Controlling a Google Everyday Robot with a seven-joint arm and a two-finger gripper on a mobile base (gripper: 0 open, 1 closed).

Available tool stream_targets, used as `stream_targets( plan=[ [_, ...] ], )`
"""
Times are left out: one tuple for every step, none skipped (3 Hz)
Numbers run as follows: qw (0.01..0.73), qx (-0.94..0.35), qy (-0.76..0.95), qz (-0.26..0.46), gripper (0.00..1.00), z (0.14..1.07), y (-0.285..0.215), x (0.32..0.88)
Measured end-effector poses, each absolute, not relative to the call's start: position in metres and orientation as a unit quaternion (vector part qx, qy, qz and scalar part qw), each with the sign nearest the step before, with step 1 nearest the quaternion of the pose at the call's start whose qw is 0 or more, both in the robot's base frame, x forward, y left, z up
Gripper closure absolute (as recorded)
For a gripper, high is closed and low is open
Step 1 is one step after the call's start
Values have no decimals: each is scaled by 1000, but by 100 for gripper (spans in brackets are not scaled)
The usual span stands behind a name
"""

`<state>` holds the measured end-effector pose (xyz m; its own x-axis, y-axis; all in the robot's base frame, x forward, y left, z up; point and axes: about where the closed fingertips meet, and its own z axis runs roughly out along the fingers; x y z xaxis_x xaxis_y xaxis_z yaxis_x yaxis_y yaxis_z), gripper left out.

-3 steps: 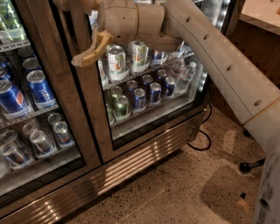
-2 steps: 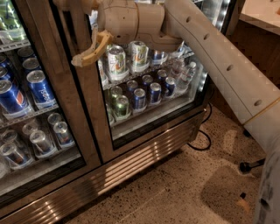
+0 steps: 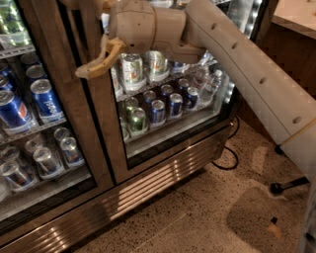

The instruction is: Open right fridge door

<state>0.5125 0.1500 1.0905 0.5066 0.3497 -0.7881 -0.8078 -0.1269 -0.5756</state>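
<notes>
The right fridge door (image 3: 105,129) is a glass-paned door in a brushed-steel frame, with a black edge along its left stile and a white LED strip (image 3: 255,14) at its far right. Through its glass (image 3: 173,84) I see shelves of cans and bottles. My tan gripper (image 3: 94,63) hangs at the end of the pale arm (image 3: 247,69), which reaches in from the right. It sits against the door's left stile near the top of the view. The door looks flush with its neighbour.
The left glass door (image 3: 44,104) shows blue Pepsi cans. A steel vent grille (image 3: 148,190) runs along the fridge's base. A black cable (image 3: 224,159) loops on the speckled floor at the right. A wooden counter (image 3: 291,29) stands at the far right.
</notes>
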Motion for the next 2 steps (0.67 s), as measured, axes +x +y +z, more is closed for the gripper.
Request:
stream_targets(
  plan=[
    [638, -591, 189, 456, 0, 1092, 152, 508],
    [637, -589, 185, 461, 0, 1090, 154, 505]
  ],
)
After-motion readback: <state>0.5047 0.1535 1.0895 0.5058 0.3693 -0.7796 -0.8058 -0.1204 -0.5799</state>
